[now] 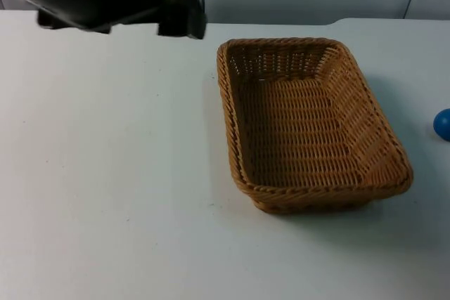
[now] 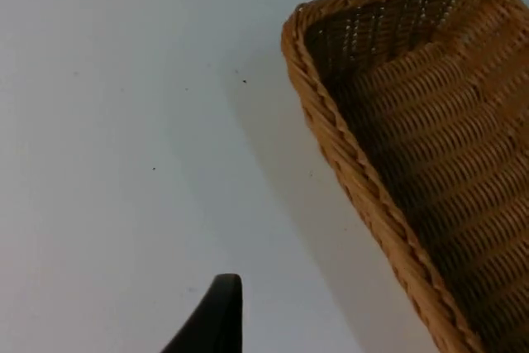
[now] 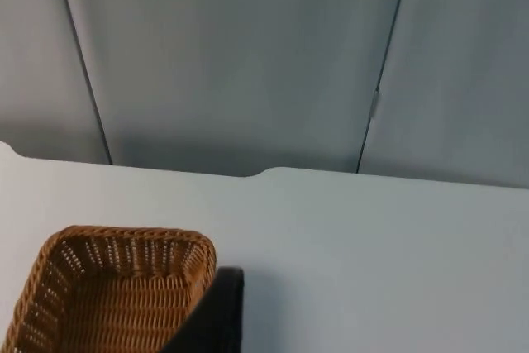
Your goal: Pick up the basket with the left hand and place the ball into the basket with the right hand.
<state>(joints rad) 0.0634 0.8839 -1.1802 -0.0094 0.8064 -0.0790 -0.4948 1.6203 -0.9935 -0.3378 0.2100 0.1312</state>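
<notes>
basket (image 1: 309, 124): brown wicker, rectangular, upright on the white table (image 1: 105, 194), right of centre, nothing in it. ball (image 1: 442, 124): blue, on the table just right of the basket, cut off by the picture edge. left gripper (image 1: 181, 22): above the table at the far side, near the basket's far left corner, apart from it; whether spread or clenched cannot be told. grey wall (image 3: 248, 55) behind the table.

Empty basket (image 1: 309, 124), blue ball (image 1: 442, 124) beside
</notes>
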